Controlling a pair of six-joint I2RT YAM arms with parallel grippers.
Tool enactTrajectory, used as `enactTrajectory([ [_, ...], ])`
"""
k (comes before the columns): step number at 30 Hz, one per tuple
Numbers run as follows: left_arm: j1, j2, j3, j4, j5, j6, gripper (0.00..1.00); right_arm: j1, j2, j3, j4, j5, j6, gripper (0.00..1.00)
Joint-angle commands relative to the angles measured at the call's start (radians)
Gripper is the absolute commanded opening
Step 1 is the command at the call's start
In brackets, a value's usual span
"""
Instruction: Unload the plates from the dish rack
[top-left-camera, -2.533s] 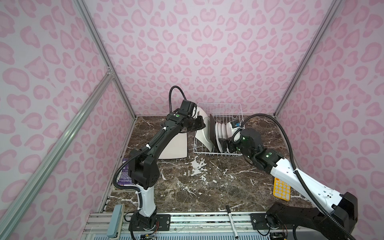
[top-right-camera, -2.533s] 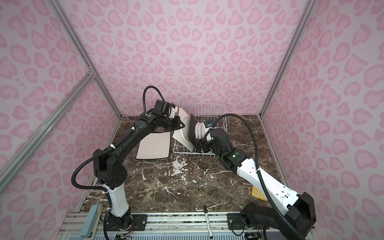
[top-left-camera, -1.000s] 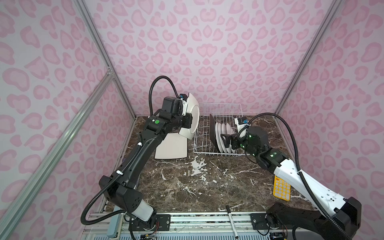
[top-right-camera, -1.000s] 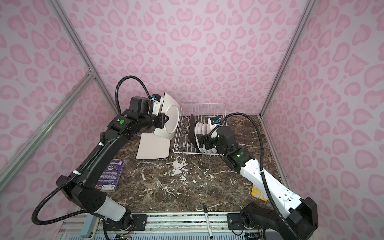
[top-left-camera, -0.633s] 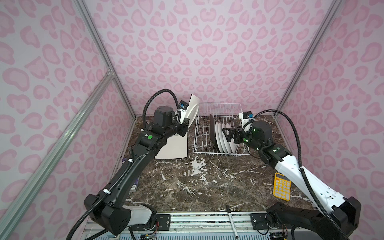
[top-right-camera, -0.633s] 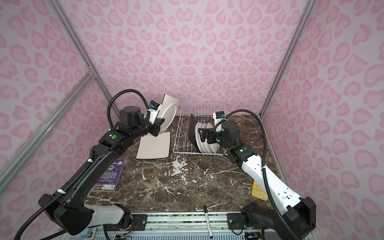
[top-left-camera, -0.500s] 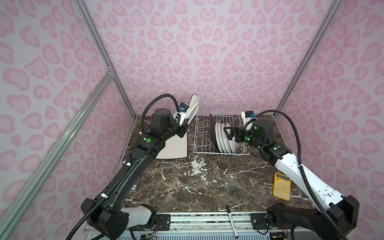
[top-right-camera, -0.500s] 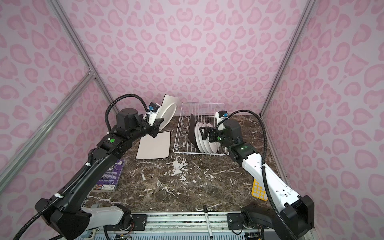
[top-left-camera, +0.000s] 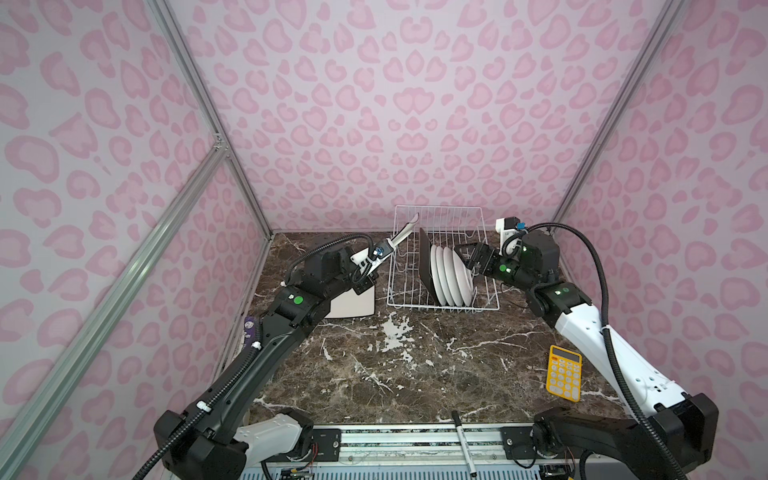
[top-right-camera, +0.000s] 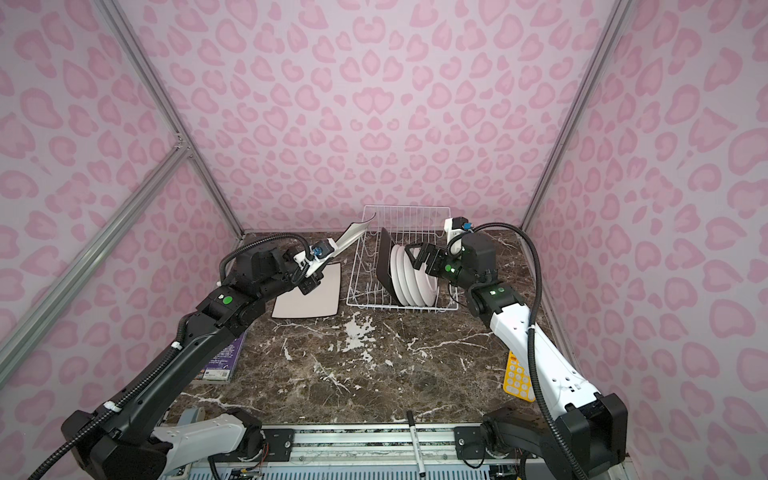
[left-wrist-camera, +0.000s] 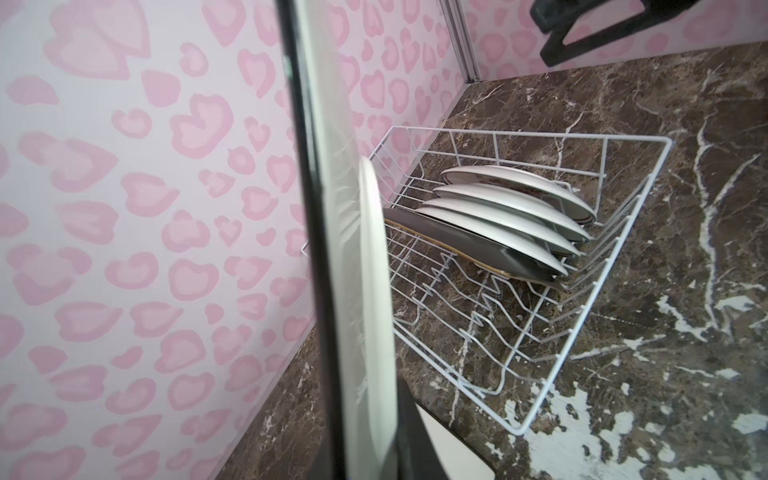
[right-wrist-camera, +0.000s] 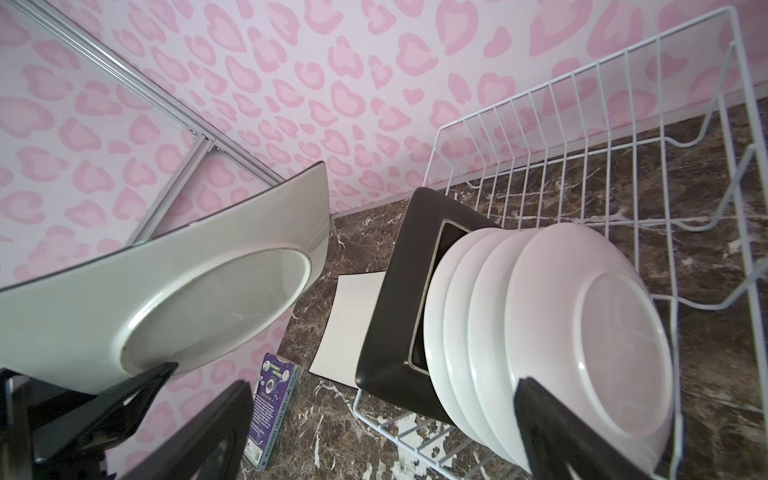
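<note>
The dish rack (top-left-camera: 444, 308) stands at the back centre of the bench (top-left-camera: 374, 365). In its front half 5 plates stand on edge: 1 dark square plate (top-left-camera: 424, 266) at the left, and 4 round white plates (top-left-camera: 453, 274) close together at its right. The back half of the rack shows only bare wires, so there is open room. Left of the rack, a white square plate (top-left-camera: 353, 305) lies flat on the bench, just beside the rack's left wall. The left gripper (top-left-camera: 386, 250) is clamped on the edge of a second white square plate (top-left-camera: 406, 230). This plate hangs tilted in the air above the flat one, its upper corner near the rack's back left corner. The right gripper (top-left-camera: 468, 259) has its jaws wide apart, just right of the outermost round plate; whether it touches I cannot tell. The front of the bench is open marble, with a yellow calculator (top-left-camera: 564, 372) at lower right.
</note>
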Motion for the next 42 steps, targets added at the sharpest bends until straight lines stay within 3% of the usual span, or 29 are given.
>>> enactTrajectory([
  [1, -0.01, -0.025, -0.029, 0.241, -0.025, 0.156, 0.04, -0.003, 0.011, 0.022, 0.038, -0.028, 0.021, 0.99],
  [10, -0.064, -0.072, -0.209, 0.501, -0.14, 0.339, 0.04, 0.002, 0.1, 0.095, 0.115, -0.155, 0.135, 1.0],
  [19, -0.108, -0.062, -0.268, 0.573, -0.185, 0.456, 0.04, 0.07, 0.152, 0.121, 0.067, -0.112, 0.135, 0.99],
  [24, -0.144, -0.035, -0.308, 0.652, -0.237, 0.558, 0.04, 0.085, 0.17, 0.12, 0.074, -0.121, 0.15, 0.95],
  [30, -0.16, -0.011, -0.328, 0.726, -0.251, 0.565, 0.04, 0.086, 0.195, 0.158, -0.007, -0.13, 0.118, 0.87],
  [42, -0.187, 0.047, -0.346, 0.817, -0.265, 0.639, 0.04, 0.103, 0.243, 0.148, 0.03, -0.182, 0.16, 0.72],
])
